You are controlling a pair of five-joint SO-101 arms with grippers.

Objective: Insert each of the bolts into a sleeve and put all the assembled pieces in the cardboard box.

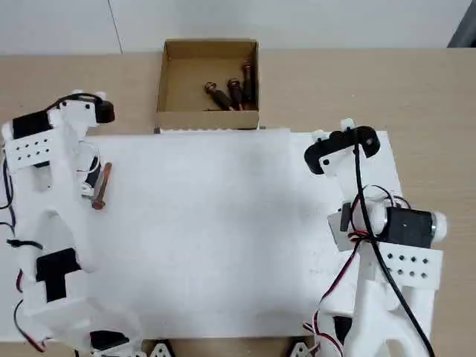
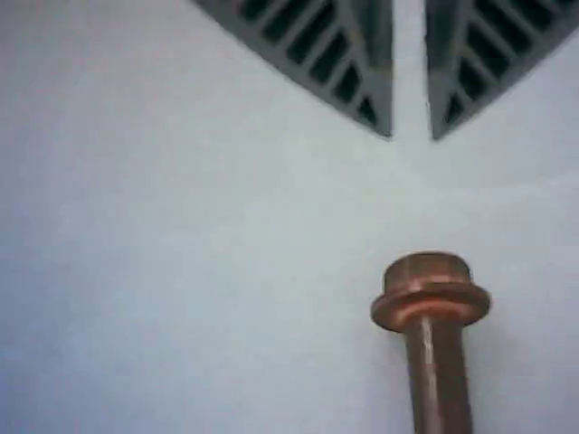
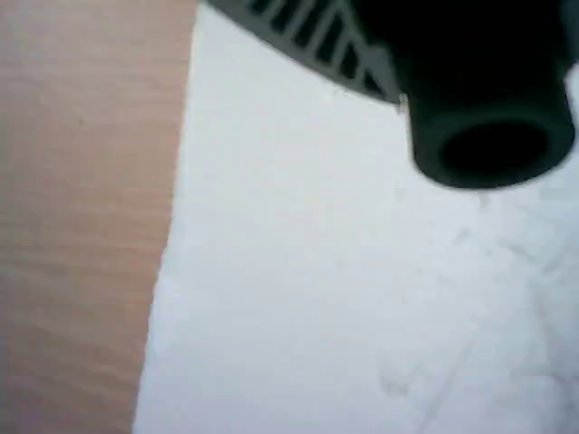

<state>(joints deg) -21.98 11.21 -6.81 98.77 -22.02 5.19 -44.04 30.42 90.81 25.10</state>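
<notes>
Bolt (image 2: 430, 325) shaft is cut off at the bottom edge of the left wrist view, only head and upper shank seen. It lies loose on the white foam mat (image 1: 208, 223), head toward the left gripper (image 2: 409, 108), not touching it. That gripper's fingers (image 2: 362, 63) are a narrow slit apart, nothing between them, bases cut off at the top edge. In the high view the bolt sits at left-centre, tight against the left arm, in full view. Right gripper (image 3: 434, 72) pinches a black sleeve (image 3: 488, 117), open end facing the camera; only one grey finger (image 3: 317, 41) shows, the other hidden behind the sleeve. Cardboard box (image 1: 210, 119) at top centre, just past the mat's far edge. It holds three assembled pieces (image 1: 232, 93), overlapping and hard to separate. Desk (image 1: 416, 89) bare wood around the mat.
</notes>
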